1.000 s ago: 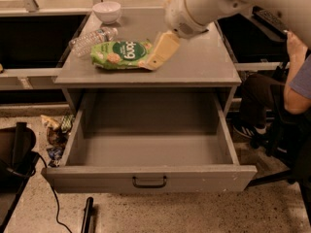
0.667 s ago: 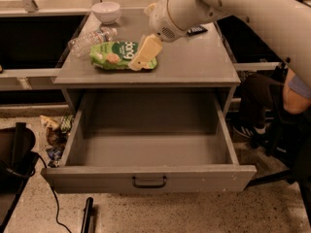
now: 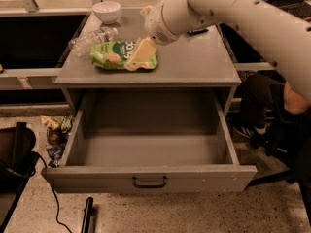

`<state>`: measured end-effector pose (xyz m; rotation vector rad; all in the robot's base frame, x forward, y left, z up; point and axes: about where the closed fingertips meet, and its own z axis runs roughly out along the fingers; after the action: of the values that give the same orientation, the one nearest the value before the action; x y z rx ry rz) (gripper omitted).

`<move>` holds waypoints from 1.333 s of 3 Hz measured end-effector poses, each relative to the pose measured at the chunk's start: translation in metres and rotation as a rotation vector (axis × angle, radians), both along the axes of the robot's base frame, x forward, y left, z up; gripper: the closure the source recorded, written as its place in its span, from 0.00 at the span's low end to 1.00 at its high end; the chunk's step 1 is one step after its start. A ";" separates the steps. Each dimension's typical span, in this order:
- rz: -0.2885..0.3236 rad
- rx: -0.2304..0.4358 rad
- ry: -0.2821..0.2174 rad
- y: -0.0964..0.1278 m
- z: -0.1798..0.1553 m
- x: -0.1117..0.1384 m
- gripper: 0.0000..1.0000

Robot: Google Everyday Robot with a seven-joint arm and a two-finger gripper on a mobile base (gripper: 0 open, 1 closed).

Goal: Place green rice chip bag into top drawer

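Observation:
The green rice chip bag (image 3: 111,55) lies flat on the grey cabinet top (image 3: 194,62), left of its middle. My gripper (image 3: 135,61) reaches in from the upper right on the white arm and sits over the bag's right end, well above it. The top drawer (image 3: 97,177) is pulled fully out below the cabinet top. Its grey inside holds nothing and its dark handle (image 3: 149,182) is centred on the front panel.
A clear water bottle (image 3: 91,39) lies just behind the bag and a white bowl (image 3: 107,10) stands at the back. A small dark object (image 3: 198,31) lies behind the arm. A seated person (image 3: 286,101) is on the right. Snack packets (image 3: 56,132) lie on the floor at left.
The arm has swung left and down, bringing the gripper from the bag's right edge to over its right end. The bag and drawer have not moved.

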<state>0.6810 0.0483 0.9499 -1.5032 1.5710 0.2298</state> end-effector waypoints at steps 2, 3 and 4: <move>0.062 0.116 -0.064 0.051 -0.026 0.057 0.00; 0.092 0.157 -0.043 0.076 -0.044 0.076 0.00; 0.086 0.138 -0.008 0.090 -0.063 0.089 0.00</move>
<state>0.7704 0.1379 0.8871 -1.4633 1.4551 0.3733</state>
